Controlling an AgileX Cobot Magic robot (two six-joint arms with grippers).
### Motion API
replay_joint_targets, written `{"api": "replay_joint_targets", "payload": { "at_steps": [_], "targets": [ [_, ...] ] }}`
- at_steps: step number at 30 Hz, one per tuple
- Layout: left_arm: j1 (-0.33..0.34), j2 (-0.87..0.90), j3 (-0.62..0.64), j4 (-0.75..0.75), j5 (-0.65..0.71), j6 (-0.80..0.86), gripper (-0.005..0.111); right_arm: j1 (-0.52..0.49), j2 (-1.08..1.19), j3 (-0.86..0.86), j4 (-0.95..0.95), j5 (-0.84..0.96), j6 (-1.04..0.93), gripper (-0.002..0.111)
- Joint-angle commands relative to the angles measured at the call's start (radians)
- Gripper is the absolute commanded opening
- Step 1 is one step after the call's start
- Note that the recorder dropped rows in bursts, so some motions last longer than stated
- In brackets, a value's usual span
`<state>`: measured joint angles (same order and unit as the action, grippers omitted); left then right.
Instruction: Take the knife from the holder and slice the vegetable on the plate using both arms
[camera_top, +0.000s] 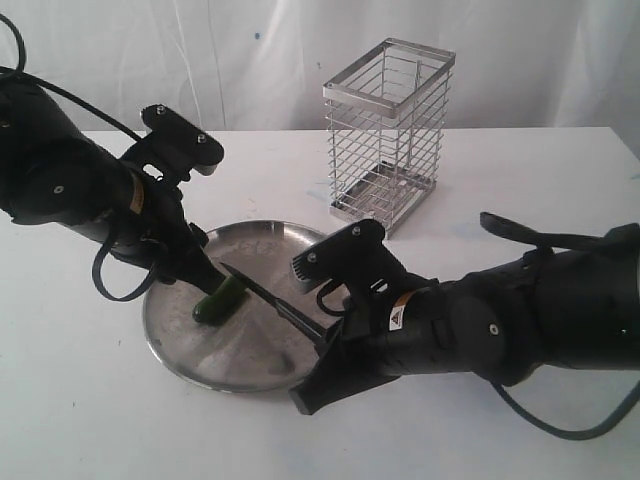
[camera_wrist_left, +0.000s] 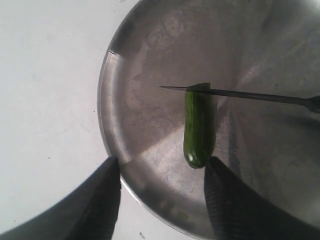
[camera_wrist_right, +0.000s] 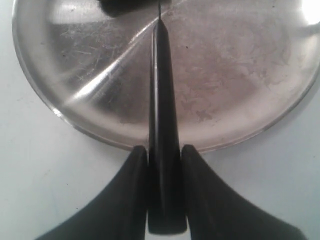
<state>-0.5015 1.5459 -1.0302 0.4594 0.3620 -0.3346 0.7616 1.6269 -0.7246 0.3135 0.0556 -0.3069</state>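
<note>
Fingers (camera_wrist_right: 131, 190) of my right gripper (camera_wrist_right: 164, 152) are clenched on the black handle of the knife (camera_wrist_right: 161, 75), one finger pressed against each side of it, with the butt of the handle poking out behind them. I hold the knife low and nearly level over the plate (camera_wrist_right: 60, 75), its dark blade pointing toward my left arm.

My left gripper (camera_wrist_left: 162, 167) is partly open. Its two fingers (camera_wrist_left: 100, 200) come down at the near rim of the plate, and the vegetable (camera_wrist_left: 196, 127) lies beyond and below them on the scuffed steel. The rounded end of the vegetable is nearer to one fingertip than to the other; whether that nearer finger touches the green skin I cannot tell.

From my left wrist I see the thin blade lying straight across the vegetable, close to its pale cut end, the end farthest from my left fingers. The tip reaches a little past the vegetable. Whether the edge has gone into the flesh I cannot tell.

Seen from outside, the plate rests on the white table (camera_top: 80, 420) between my two arms. Behind it, well apart, the holder (camera_top: 388, 130) stands upright on the table
</note>
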Motion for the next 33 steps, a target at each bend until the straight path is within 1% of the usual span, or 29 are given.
{"api": "replay_joint_targets", "payload": {
  "at_steps": [1, 8, 14, 16, 20, 21, 26, 33],
  "targets": [
    [0.001, -0.004, 0.005, -0.007, 0.005, -0.005, 0.055, -0.005, 0.035, -0.003, -0.002, -0.009, -0.011, 0.000],
    [0.001, -0.004, 0.005, -0.009, -0.004, -0.006, 0.055, -0.005, 0.041, -0.012, -0.002, -0.031, -0.011, 0.000],
    [0.001, 0.016, 0.005, -0.039, -0.090, -0.008, 0.053, -0.005, 0.041, -0.013, -0.002, -0.030, -0.011, 0.000],
    [0.001, 0.037, 0.005, -0.039, -0.109, -0.008, 0.048, -0.005, 0.041, -0.013, -0.002, -0.028, -0.011, 0.000],
    [0.001, 0.077, 0.005, -0.073, -0.141, -0.008, 0.035, -0.005, 0.041, -0.013, -0.002, -0.026, -0.011, 0.000],
    [0.001, 0.085, 0.005, -0.087, -0.155, -0.008, 0.033, -0.005, 0.041, -0.013, -0.002, -0.026, -0.011, 0.000],
    [0.001, 0.112, 0.005, -0.117, -0.237, -0.008, 0.034, -0.005, 0.041, -0.013, -0.002, -0.026, -0.011, 0.000],
    [0.001, 0.159, 0.005, -0.121, -0.285, -0.008, 0.034, -0.005, 0.041, -0.013, -0.002, -0.026, -0.011, 0.000]
  ]
}}
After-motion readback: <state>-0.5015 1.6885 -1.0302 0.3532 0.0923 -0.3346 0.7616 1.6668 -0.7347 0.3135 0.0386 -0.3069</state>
